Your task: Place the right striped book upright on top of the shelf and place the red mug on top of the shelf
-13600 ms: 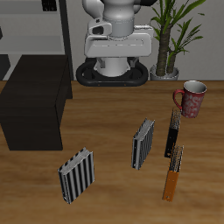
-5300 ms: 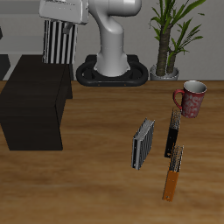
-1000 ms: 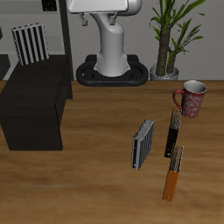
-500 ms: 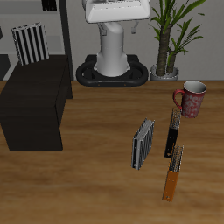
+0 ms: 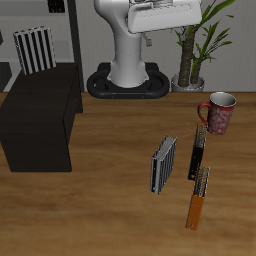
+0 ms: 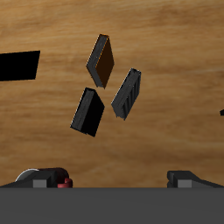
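The left striped book stands upright on the back part of the black shelf, free of the gripper. The red mug stands on the table at the far side from the shelf, handle towards the books. My gripper hangs high in front of the robot's body, between shelf and mug, well above the table. In the wrist view the gripper has its fingers wide apart with nothing between them. The mug and shelf show only in part in the wrist view.
A greyer striped book, a thin dark book and an orange book stand on the table in front of the mug; they also show below the gripper in the wrist view. A potted plant stands behind the mug.
The gripper, earlier shut on the striped book, has left it upright on the shelf. Over the last second the empty hand has swung from near the shelf towards the mug side.
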Robot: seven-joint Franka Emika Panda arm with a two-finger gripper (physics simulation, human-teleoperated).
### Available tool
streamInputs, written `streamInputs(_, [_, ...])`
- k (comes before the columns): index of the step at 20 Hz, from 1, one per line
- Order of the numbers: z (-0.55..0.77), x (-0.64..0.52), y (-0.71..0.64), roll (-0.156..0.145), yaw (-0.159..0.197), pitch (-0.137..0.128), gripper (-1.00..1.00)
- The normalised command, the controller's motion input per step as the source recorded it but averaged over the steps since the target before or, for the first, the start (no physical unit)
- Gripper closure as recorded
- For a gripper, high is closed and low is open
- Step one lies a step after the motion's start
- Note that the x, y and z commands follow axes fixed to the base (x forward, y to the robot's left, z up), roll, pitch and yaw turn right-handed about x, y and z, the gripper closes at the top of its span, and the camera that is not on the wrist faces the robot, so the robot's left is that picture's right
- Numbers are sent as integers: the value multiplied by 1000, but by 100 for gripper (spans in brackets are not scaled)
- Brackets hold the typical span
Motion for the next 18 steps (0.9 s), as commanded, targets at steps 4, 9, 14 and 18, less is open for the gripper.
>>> streamInputs(4, [-313, -380, 623, 56, 49, 31, -100])
streamInputs(9, [-169, -271, 383, 22, 19, 11, -100])
streamInputs(14, [-236, -232, 399, -7, 11, 16, -100])
streamInputs(18, [-213, -31, 307, -110, -17, 53, -100])
